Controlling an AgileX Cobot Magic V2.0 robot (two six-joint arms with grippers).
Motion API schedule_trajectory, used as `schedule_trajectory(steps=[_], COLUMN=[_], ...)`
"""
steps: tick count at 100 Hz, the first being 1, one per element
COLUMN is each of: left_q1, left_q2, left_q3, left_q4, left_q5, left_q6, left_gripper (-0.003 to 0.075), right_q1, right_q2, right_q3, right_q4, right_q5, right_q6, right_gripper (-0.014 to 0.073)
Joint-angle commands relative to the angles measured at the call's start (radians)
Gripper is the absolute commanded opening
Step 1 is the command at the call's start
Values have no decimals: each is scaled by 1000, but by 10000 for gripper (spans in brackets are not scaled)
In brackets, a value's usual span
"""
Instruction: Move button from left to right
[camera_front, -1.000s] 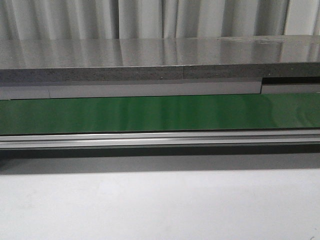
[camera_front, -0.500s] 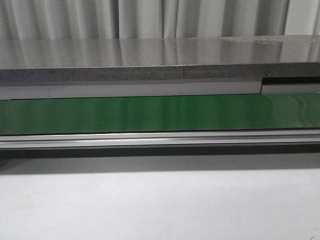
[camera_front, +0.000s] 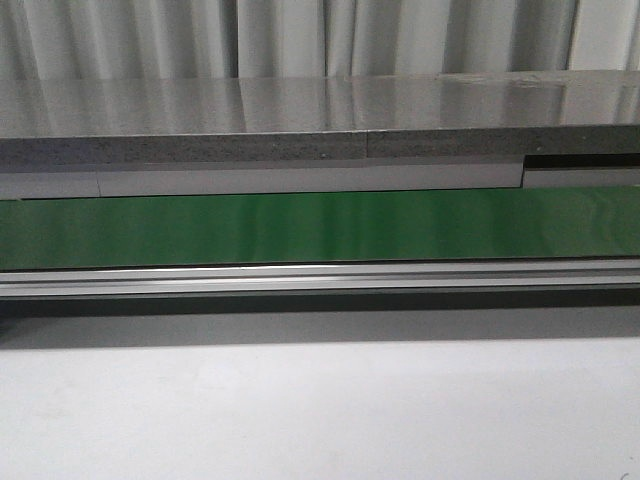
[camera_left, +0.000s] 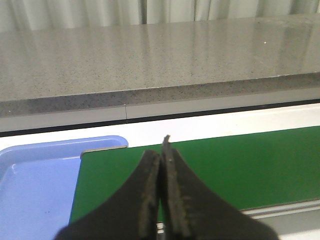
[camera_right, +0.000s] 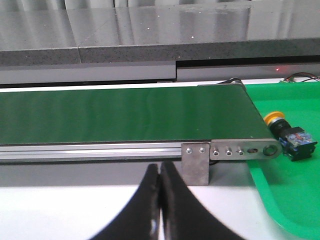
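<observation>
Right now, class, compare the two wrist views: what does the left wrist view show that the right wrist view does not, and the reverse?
Only the left wrist view shows the blue tray beside one end of the belt. Only the right wrist view shows the button, lying on its side in the green tray past the belt's other end. Both show the green conveyor belt, the grey counter behind it, and a shut gripper: left gripper, right gripper.

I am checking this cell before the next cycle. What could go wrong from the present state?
1. The button lies on its side in the green tray, close beside the end of the conveyor belt; a grasp there may strike the belt frame.
2. Both the left gripper and the right gripper are shut, so either must open before picking.
3. The front view shows no button, so it cannot confirm its position.
</observation>
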Motion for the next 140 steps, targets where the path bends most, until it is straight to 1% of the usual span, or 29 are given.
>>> schedule_trajectory(steps=[1,22,33,46,55,79,92,98,140], left_q1=[-8,-13,-15,-15,-15,-15,-15,-15,-15], left_q2=[8,-6,-49,-123,-181,-331,-396,-422,-498], left_q3=[-29,20,80,169,235,391,453,452,452], left_q4=[0,120,195,333,398,405,405,405,413], left_q5=[-85,-123,-180,-230,-261,-322,-332,-302,-308], left_q6=[-3,-27,-134,-280,-346,-354,-355,-355,-355], left_gripper=[-20,-20,-20,-20,-20,-20,-20,-20,-20], right_q1=[0,0,0,0,0,0,0,0,0], right_q2=[-19,-19,-19,-19,-19,-19,-19,-19,-19], right_q3=[-16,-16,-16,-16,-16,-16,-16,-16,-16], right_q4=[-4,-4,-4,-4,-4,-4,-4,-4,-4], right_q5=[-84,-82,-82,-82,-82,-82,-82,-82,-82], right_q6=[-5,-5,-5,-5,-5,-5,-5,-5,-5], right_gripper=[-68,-68,-68,-68,-68,-68,-68,-68,-68])
